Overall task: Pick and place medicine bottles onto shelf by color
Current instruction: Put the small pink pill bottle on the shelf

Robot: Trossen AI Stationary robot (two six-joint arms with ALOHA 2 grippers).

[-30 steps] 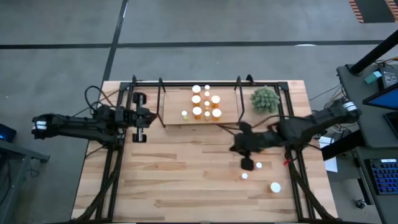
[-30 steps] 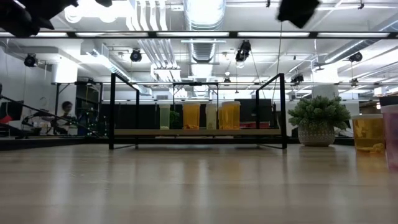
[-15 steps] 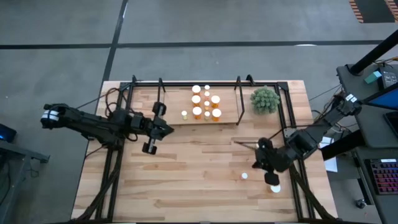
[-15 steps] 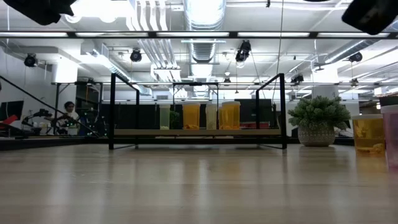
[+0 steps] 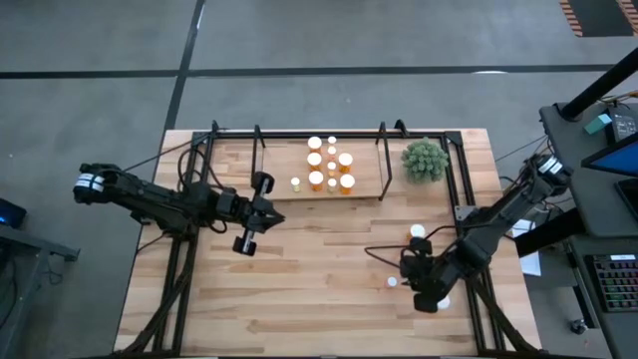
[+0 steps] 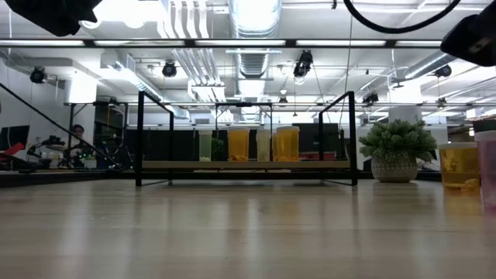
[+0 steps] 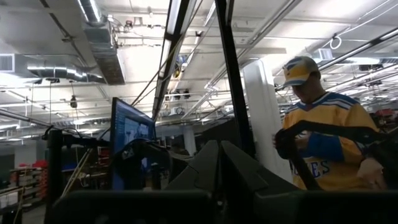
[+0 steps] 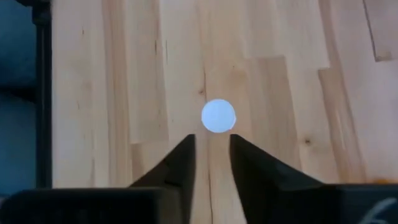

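The shelf (image 5: 319, 185) stands at the table's far middle with several medicine bottles (image 5: 331, 168) upright on its board, amber ones (image 6: 285, 144) among them. Loose white-capped bottles (image 5: 417, 231) (image 5: 392, 282) stand on the table's right half. My right gripper (image 5: 423, 291) hangs over them, pointing down, open. In the right wrist view a round white cap (image 8: 218, 116) shows just beyond its fingertips (image 8: 212, 144), untouched. My left gripper (image 5: 275, 216) is shut and empty, in the air in front of the shelf's left end.
A green spiky plant (image 5: 426, 159) in a pot sits right of the shelf. Black frame bars (image 5: 469, 189) run along the table's sides. Another white cap (image 5: 443, 300) peeks out beside my right gripper. Bare wood (image 5: 299, 289) fills the near middle. A person (image 7: 323, 124) stands beyond the table.
My right gripper has swung from near the shelf's right front corner toward the table's near right and sunk over the loose bottles. My left gripper has moved from the table's left side toward the middle, ending in front of the shelf's left end.
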